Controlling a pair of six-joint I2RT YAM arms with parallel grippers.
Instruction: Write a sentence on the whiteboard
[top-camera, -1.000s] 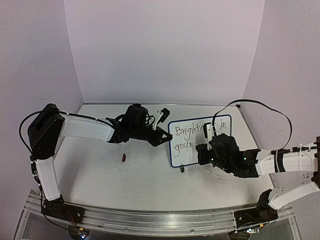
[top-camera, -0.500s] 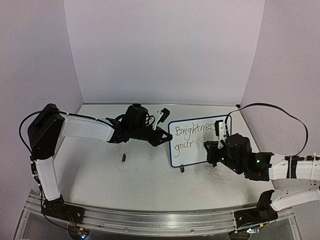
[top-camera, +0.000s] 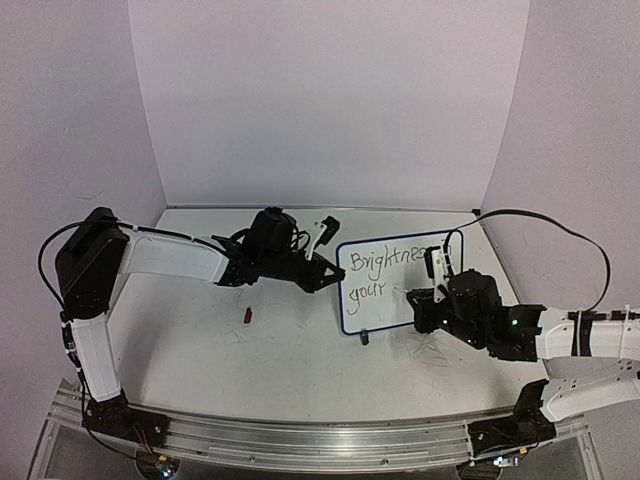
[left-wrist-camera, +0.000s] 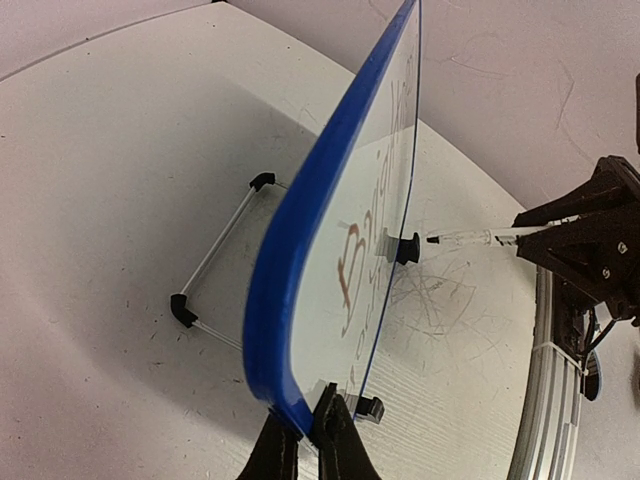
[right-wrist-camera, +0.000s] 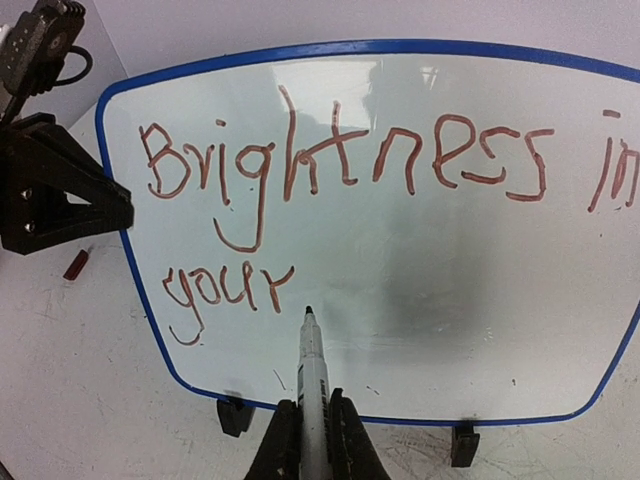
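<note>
Marker (right-wrist-camera: 313, 378) farther right along whiteboard (right-wrist-camera: 450, 290)

Robot lab cell — plain white walls (top-camera: 330, 100) around a scuffed tabletop (top-camera: 250, 370), 2 arms (top-camera: 170, 258) on an aluminium rail (top-camera: 300, 435).

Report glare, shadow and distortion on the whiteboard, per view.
Right wrist: the small white board with a blue rounded frame bows outward, faint glare near its top, a grey shadow patch right of the white black-tipped marker. Left wrist: the frame curves strongly. Top external: even light, lettering tiny.
</note>
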